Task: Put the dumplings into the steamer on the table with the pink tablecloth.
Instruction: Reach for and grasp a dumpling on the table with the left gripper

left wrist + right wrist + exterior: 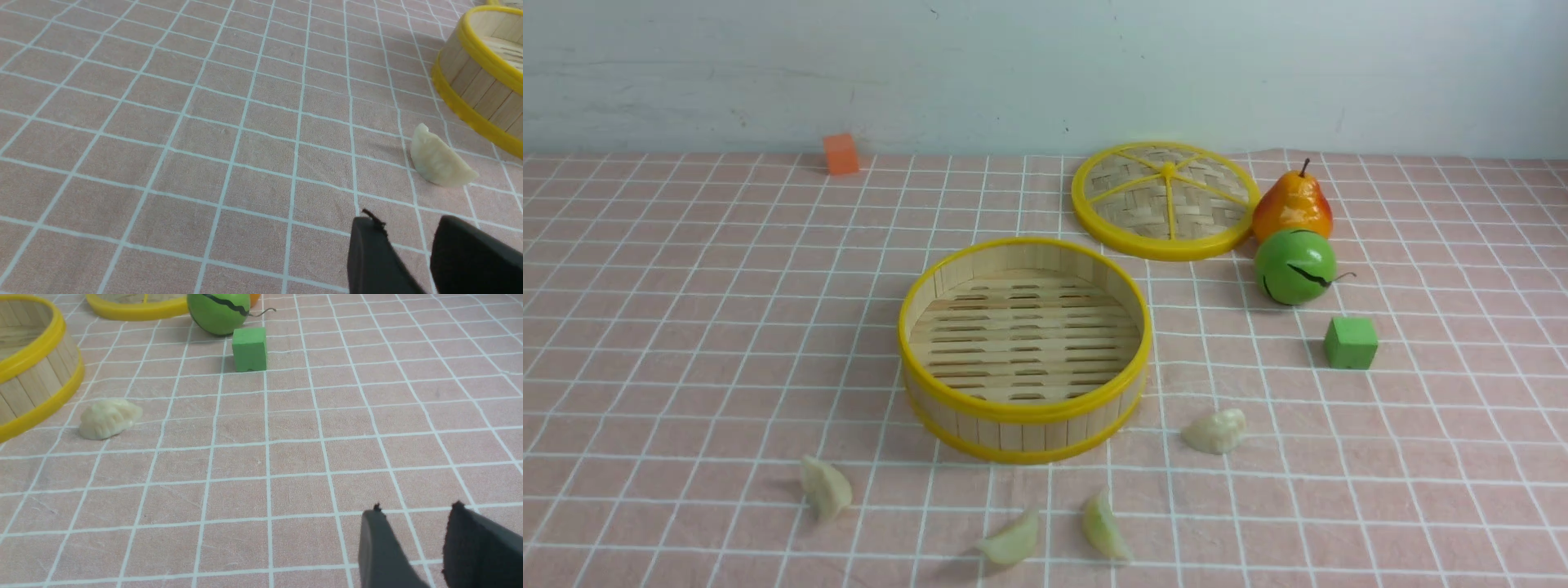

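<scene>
On the pink tablecloth (686,327) — four dumplings (826,487) beside steamer (1023,412) | left gripper (404,222), right gripper (416,508) parted, empty

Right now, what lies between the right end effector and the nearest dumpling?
Only bare pink tablecloth between right end effector and dumpling, per the right wrist view.

A tabletop (686,327) is covered by a pink checked tablecloth (1462,457). A steamer (1023,412) is set at centre; a lid (1164,200), pear (1292,204), green fruit (1294,265) and green cube (1350,343) are grouped at right, an orange cube (840,153) at upper left. Four dumplings (826,487) are scattered across the lower frame.
</scene>
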You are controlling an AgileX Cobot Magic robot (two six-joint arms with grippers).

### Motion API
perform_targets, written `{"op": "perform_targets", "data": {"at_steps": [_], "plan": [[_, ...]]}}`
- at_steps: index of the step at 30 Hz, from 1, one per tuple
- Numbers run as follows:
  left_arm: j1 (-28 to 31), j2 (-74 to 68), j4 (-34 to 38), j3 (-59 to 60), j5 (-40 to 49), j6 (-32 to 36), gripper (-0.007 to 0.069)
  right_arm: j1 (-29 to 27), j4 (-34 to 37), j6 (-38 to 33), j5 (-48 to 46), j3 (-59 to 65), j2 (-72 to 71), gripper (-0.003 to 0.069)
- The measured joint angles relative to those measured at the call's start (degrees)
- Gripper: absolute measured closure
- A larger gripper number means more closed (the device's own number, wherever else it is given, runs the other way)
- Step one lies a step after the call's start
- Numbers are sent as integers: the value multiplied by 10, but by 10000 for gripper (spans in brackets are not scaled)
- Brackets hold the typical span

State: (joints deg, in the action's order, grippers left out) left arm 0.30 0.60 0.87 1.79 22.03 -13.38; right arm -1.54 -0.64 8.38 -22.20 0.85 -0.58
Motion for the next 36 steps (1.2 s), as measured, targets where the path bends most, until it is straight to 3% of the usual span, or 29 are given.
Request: {"op": "perform_targets", "data": {"at_steps": [36], "plan": [[0, 0, 0, 0, 0, 0, 392, 0, 0, 0, 0, 0, 0, 420]]}}
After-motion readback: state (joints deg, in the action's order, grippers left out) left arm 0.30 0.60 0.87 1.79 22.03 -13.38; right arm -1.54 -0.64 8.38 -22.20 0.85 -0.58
